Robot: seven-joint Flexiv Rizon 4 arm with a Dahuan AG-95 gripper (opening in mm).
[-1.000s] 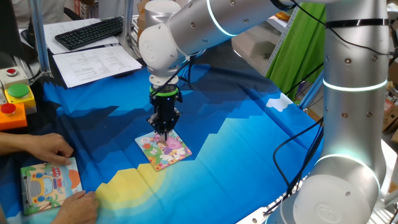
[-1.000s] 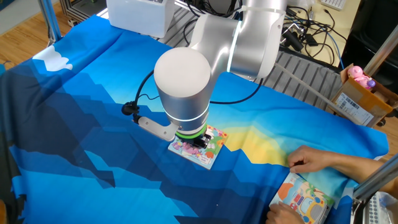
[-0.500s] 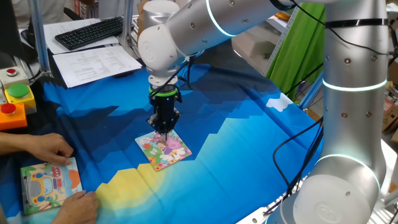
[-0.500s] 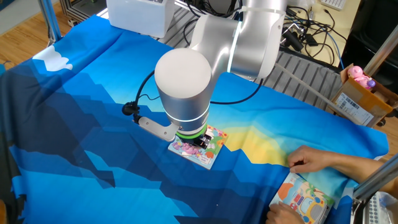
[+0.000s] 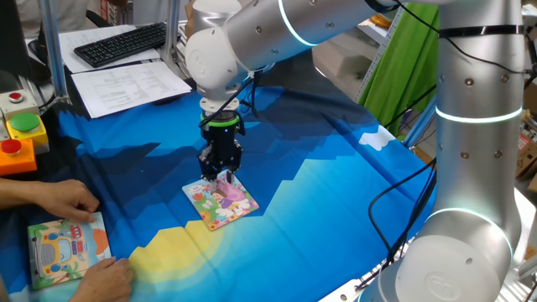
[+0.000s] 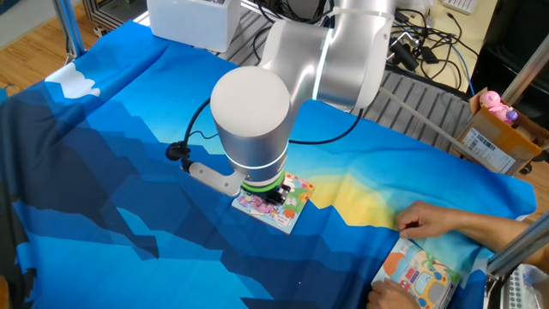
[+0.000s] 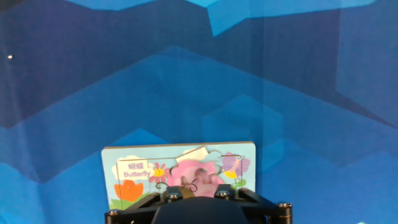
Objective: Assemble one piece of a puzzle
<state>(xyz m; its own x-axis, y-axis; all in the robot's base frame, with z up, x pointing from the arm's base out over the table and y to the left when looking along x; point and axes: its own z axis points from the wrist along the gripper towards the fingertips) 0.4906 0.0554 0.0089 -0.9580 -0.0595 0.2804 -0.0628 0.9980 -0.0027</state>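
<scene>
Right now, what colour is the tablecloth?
Blue shades with yellow, the tablecloth shows best in one fixed view.

"Butterfly" under likely Chinese characters, on the puzzle (image 7: 137, 171)

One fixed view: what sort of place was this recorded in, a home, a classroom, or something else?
Most likely a robotics lab or workshop bench. A large silver robot arm works over a blue printed cloth, beside a button box with a red and a green push button, and a keyboard with printed papers.
</scene>
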